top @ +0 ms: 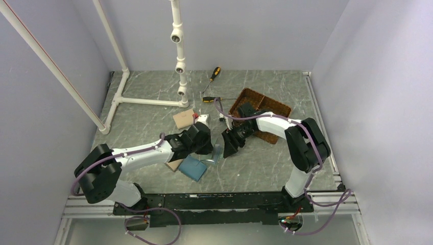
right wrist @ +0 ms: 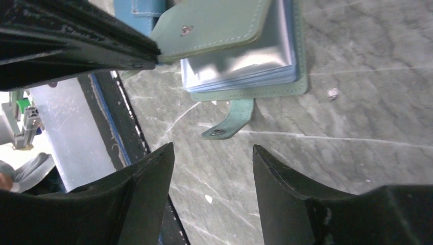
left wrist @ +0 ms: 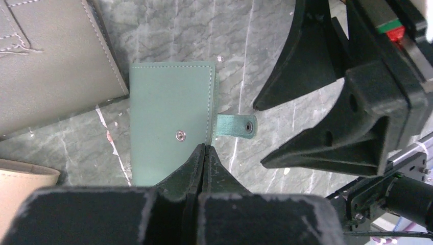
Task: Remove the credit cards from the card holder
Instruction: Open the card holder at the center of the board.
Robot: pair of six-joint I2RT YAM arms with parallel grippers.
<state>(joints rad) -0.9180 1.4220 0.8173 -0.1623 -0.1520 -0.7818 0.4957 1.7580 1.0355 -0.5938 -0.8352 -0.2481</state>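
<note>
One green card holder (left wrist: 171, 117) lies on the grey marble table (left wrist: 255, 46), between two grippers. The left gripper (left wrist: 203, 151) is pinched tight on the edge of the holder's top cover, holding it raised above a stack of clear sleeves (right wrist: 240, 56). The credit cards cannot be told apart among them. The right gripper (right wrist: 212, 149) hangs wide apart, holding nothing. It sits just past the one loose snap strap (right wrist: 230, 120), with bare table between.

There are four other wallets:
- One grey-brown wallet (left wrist: 51, 61), just beside the holder's corner.
- Two tan wallets (left wrist: 23, 178).
- One blue wallet (right wrist: 140, 10).

One basket (top: 260, 115) and two screwdrivers (top: 216, 74) lie farther off.
</note>
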